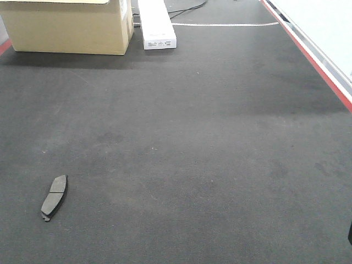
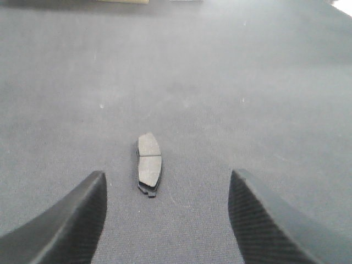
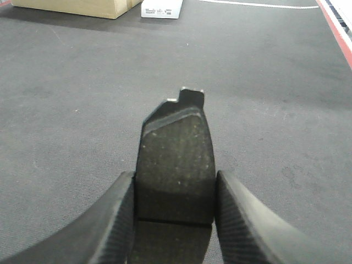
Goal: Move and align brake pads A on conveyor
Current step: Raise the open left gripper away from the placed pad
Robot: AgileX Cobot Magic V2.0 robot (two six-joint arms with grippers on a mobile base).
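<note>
One brake pad A lies flat on the conveyor at the near left, its long axis running roughly away from me. In the left wrist view the same pad rests just ahead of my left gripper, whose fingers stand wide apart with nothing between them. My right gripper is shut on a second brake pad, gripped by its long edges, held above the belt with its tabbed end pointing forward. Neither gripper shows in the front view.
A cardboard box sits at the belt's far left, and a long white carton lies beside it. The red side edge runs along the right. A white line crosses the far end.
</note>
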